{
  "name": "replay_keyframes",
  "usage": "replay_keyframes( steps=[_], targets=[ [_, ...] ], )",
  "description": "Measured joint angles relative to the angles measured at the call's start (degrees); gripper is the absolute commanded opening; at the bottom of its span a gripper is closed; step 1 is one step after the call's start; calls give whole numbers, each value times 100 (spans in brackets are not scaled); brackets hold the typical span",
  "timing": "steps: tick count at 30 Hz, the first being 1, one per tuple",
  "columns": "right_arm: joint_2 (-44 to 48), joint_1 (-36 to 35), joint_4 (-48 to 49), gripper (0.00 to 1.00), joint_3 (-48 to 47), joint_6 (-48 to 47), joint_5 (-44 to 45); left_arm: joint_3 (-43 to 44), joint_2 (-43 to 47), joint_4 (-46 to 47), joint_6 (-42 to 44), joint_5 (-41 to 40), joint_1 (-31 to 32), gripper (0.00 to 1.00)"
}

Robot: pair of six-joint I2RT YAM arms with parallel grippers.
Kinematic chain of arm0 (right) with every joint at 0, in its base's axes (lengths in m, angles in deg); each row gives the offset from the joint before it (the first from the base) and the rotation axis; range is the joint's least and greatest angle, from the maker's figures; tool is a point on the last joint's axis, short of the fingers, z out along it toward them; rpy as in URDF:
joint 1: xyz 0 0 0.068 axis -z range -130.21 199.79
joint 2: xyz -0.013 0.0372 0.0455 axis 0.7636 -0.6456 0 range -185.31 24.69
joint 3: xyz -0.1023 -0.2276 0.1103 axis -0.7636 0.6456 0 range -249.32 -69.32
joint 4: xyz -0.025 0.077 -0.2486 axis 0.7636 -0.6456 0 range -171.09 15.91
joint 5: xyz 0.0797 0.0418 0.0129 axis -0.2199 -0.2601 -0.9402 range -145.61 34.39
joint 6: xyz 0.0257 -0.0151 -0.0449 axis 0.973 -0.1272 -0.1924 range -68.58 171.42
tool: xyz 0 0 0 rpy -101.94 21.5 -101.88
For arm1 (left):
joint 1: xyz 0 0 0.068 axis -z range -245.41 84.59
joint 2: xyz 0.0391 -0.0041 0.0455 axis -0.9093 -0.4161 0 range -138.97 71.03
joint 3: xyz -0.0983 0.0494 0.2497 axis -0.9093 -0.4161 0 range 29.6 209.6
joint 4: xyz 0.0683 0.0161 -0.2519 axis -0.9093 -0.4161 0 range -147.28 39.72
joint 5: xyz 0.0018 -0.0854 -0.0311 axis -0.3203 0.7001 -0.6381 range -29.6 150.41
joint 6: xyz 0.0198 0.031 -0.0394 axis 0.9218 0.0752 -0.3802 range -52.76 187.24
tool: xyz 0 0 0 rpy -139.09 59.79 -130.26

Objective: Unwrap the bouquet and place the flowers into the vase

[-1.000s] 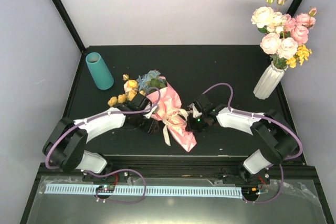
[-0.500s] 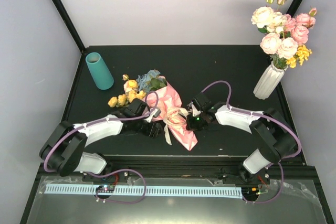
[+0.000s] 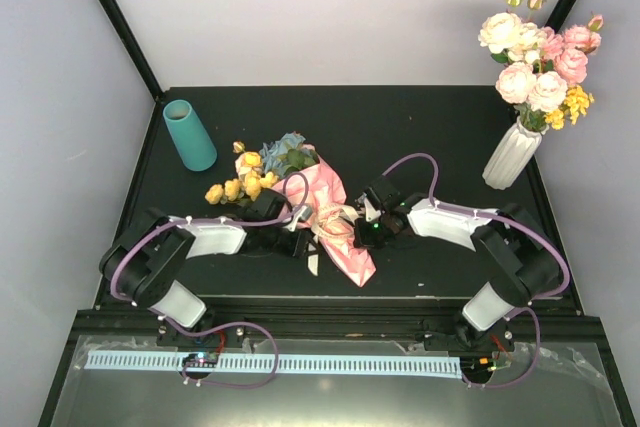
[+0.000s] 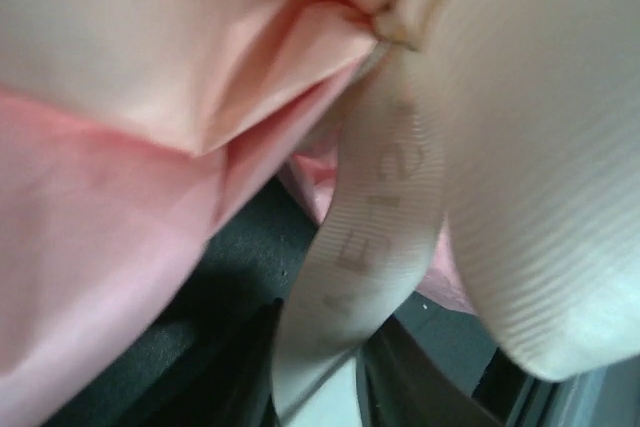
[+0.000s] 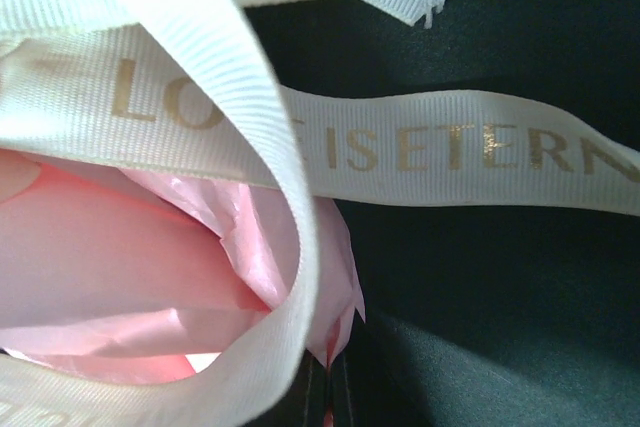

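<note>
**A:** What is changing on the flat black tabletop point(image 3: 420, 127) compared with a second ago?

**B:** Mostly the white-shelled left arm point(image 3: 215, 237). It is reaching slightly further toward the bouquet, with its elbow now sitting farther from the front edge. The white-shelled right arm point(image 3: 445, 225) is keeping almost still.

**A:** Is the bouquet shifting?

**B:** Hardly. The small bouquet in crinkled pink paper point(image 3: 335, 232) is still lying wrapped on its side in the middle of the table. Its thin-stemmed yellow, blue and pink artificial flowers point(image 3: 255, 172) are pointing far-left, and its narrow end is pointing at the front edge. The smooth teal tapered vase point(image 3: 190, 135) is standing in the far-left corner, well apart from it. The white ribbed vase of cream and pink roses point(image 3: 510, 155) is keeping its place at far right.

**A:** Where is the bouquet lying relative to each claw?

**B:** Between them. The left claw point(image 3: 300, 239) is pressing in at the wrapper's left side, at the tie. The right claw point(image 3: 358, 234) is meeting the same tie from the right.

**A:** Are they gripping anything?

**B:** The right claw is squeezing fully closed. The beige woven ribbon with gold lettering point(image 5: 450, 162) is looping just in front of it, over the pink paper. A sliver of pink is showing at the seam of its fingers, but I cannot tell whether it is pinched. In the left wrist view a ribbon tail is hanging down toward the dark fingers. Whether the left claw is open or clamping that tail, I cannot tell.
</note>
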Motion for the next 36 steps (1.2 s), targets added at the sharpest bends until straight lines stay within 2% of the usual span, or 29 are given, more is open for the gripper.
replay_keyframes(
  steps=[1, 2, 6, 11, 20, 27, 36],
  targets=[
    [-2, 0, 0, 2, 0, 0, 0, 0, -35, 52, -35, 24, 7, 4],
    [-9, 0, -2, 2, -4, 0, -2, 0, -50, 90, -96, 37, 9, 2],
    [-31, 0, -55, 2, -44, 7, 15, 37, -52, 31, -125, -42, 11, 2],
    [-37, 33, -157, 2, -98, 103, 179, 474, 52, -1034, 92, -728, 15, 2],
    [26, 393, -201, 2, -66, 442, 332, 1163, 988, -2754, 645, -1904, -103, 2],
    [28, 590, -214, 2, -55, 551, 411, 1263, 1735, -3748, 831, -2302, -629, 2],
    [35, 870, -260, 2, -63, 693, 597, 1871, 2328, -4636, 872, -2435, -1086, 2]
  ],
)
